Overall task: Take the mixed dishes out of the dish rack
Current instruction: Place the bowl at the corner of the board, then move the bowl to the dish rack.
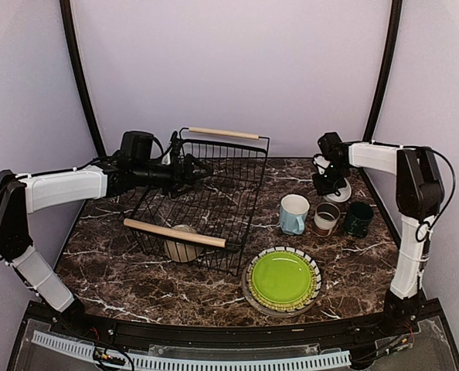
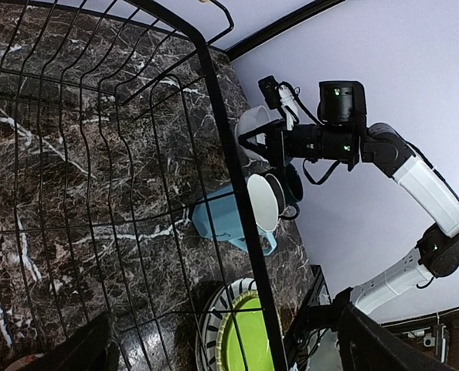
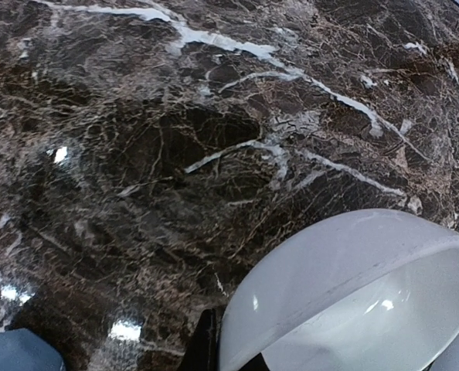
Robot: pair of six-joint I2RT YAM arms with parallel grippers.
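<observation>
Dish rack [image 1: 175, 233] lies under my left gripper [image 1: 197, 168], which is spread wide and empty; one cream bowl [image 1: 183, 247] waits below it. My right gripper [image 1: 331, 185] pinches the white bowl [image 3: 345, 286], tilted over the table [image 3: 175, 154]. Next: lower it and let go.

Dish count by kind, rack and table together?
Mugs and cups: 3 (light blue mug, brown-white cup, dark green mug)
Bowls: 2 (cream bowl in dish rack, white bowl in right gripper)
Plates: at least 3 visible (lime-green plate on yellow-patterned plate on striped plate)
Total: at least 8
</observation>
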